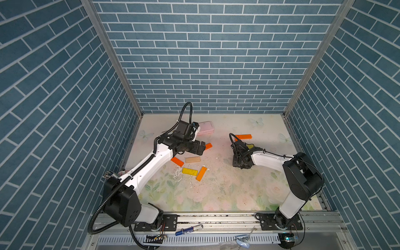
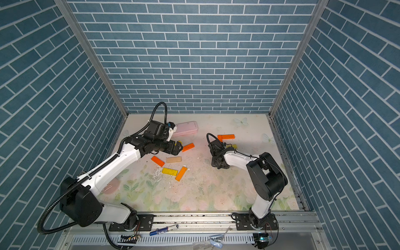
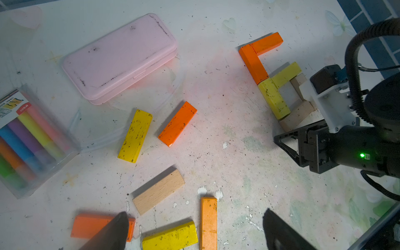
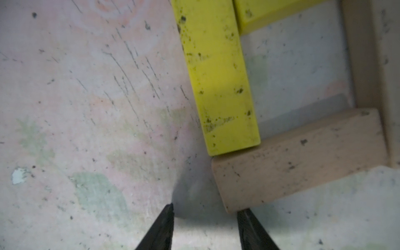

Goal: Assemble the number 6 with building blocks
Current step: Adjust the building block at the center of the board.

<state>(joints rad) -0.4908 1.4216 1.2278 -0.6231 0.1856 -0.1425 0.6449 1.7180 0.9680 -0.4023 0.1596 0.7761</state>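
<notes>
First, the near edge: a blue-and-white marker (image 1: 189, 229) lies loose on the front rail. On the floral table (image 1: 227, 194), robot's left half, the spare building blocks (image 3: 158, 191) lie scattered flat. Closest come a yellow bar (image 1: 189, 171) and a pale orange bar (image 1: 201, 173), just beside each other at one end. Behind them lie a deep orange bar (image 1: 177, 161) and a tan bar (image 1: 192, 159), near but apart. Farther back is another orange bar (image 1: 208, 146); the left wrist view shows a second yellow bar (image 3: 135, 136) next to it.

The left gripper (image 3: 195, 212) hangs over this scatter, fingers spread wide, holding nothing.

On the right half, the right gripper (image 4: 206, 207) sits low at the near corner of the number 6 (image 3: 265, 85). Its jaws stand moderately apart with bare table between them; nothing is gripped. One fingertip (image 4: 245, 218) is at the corner of the tan bottom bar (image 4: 303, 160); contact cannot be told.

The figure, near to far:
- tan bottom bar, slightly skewed, meeting the end of the yellow upright (image 4: 218, 75)
- yellow crossbar (image 3: 285, 73) and tan side bar (image 3: 298, 80), the latter partly hidden by the right wrist
- orange upright (image 3: 253, 62)
- orange top bar (image 1: 244, 136)

Farthest back: the pink case (image 1: 207, 127), partly behind the left wrist, with a clear pack of coloured chalks (image 3: 26, 138) near it.
</notes>
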